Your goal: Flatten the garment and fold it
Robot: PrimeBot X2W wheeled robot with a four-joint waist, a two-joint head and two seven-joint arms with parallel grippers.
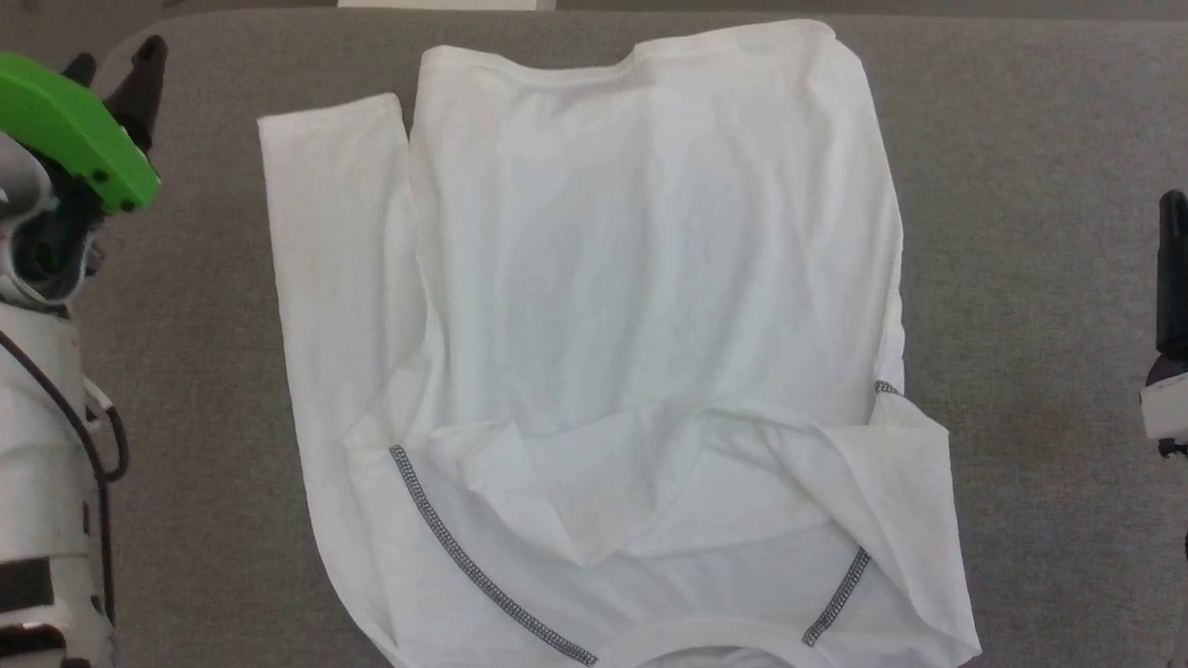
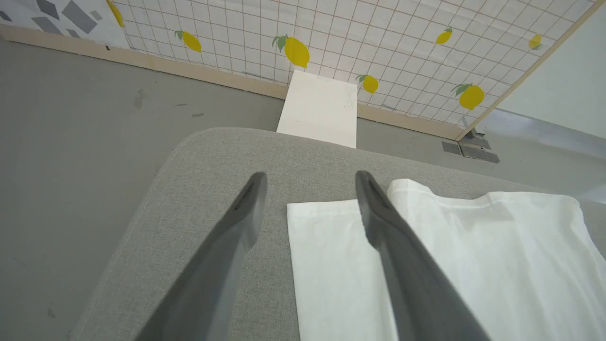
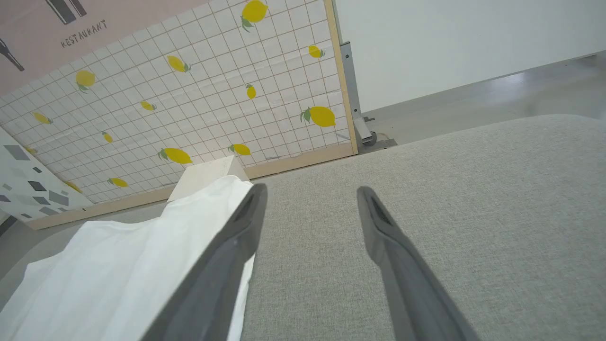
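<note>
The garment (image 1: 603,306), a white T-shirt, lies spread on the grey table (image 1: 1021,139) with its neckline nearest me and its hem at the far side. Grey-black zigzag seams (image 1: 464,557) run near the shoulders. One sleeve (image 1: 325,278) lies straight along the left side, and the other is folded over at the lower right. My left gripper (image 1: 116,60) hovers open off the garment's far left; in the left wrist view it (image 2: 310,177) stands above the sleeve cuff (image 2: 326,213). My right gripper (image 3: 312,189) is open over bare table beside the garment's edge (image 3: 118,270).
A rigid white box (image 2: 322,109) stands on the floor beyond the table's far edge, against a tiled wall with lemon prints. The table's rounded far left corner (image 2: 189,142) drops to grey floor. One dark finger (image 1: 1173,278) of the right gripper shows at the right edge.
</note>
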